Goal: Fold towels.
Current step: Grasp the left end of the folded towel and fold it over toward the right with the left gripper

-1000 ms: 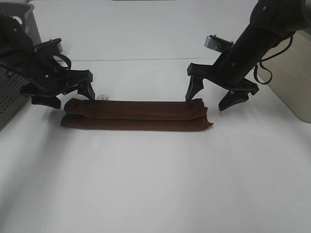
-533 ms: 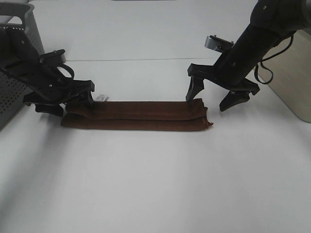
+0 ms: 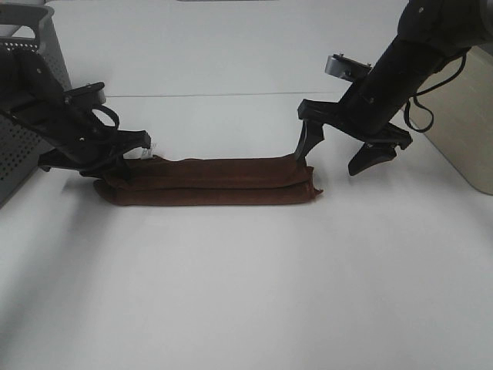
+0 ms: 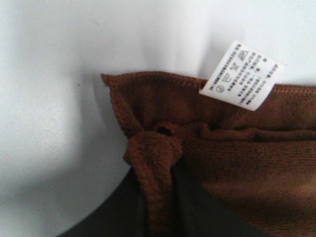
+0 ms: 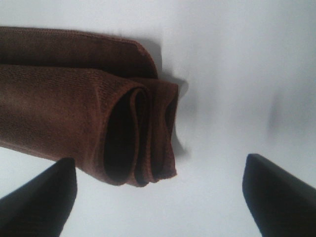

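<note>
The brown towel [image 3: 212, 181] lay in a long folded strip across the middle of the white counter [image 3: 246, 293]. It ran from near the left edge toward the right edge, and it was folded over into thick layers.

The left claw [image 4: 154, 197] was closed tight on the towel's left end. A bunch of the cloth was squeezed between its two dark fingers. A small white tag [image 4: 242, 74] with tiny print stuck out at that end.

The right claw [image 3: 339, 153] was wide open and held nothing. One finger was right at the towel's right end. The other hung over bare counter, nearer the right edge.

A grey box [image 3: 50, 46] with little holes stood at the left edge. A pale box [image 3: 466, 139] stood at the right edge.
</note>
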Robot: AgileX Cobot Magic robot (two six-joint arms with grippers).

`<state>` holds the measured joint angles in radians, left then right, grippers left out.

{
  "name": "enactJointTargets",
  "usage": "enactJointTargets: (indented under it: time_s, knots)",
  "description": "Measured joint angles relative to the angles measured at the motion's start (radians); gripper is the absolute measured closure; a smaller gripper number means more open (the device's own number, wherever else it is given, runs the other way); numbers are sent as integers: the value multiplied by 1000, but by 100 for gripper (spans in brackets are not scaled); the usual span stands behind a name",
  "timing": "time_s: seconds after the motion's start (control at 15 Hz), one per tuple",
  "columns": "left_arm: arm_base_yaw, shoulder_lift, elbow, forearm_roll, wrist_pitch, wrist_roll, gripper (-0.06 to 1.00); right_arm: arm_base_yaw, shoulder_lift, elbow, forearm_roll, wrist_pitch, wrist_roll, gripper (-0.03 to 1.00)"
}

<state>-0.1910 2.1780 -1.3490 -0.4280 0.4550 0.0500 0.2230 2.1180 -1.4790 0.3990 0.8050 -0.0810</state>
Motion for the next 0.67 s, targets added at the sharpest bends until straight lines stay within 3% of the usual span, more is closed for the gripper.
enactJointTargets:
  time_s: [0.13,0.33,0.47,0.67]
  knots:
    - [0,-44,0,80,51,-5,85,0,0,0,0,12,0,12]
    - [0,-179,0,178,110,-89,85,0,-20,0,-1,54,0,12]
    - [-4,-265,-10,172,163,-139,85,0,-87,0,-2,72,0,12]
    - [-71,-277,-83,79,240,-166,85,0,-166,0,-3,89,0,12]
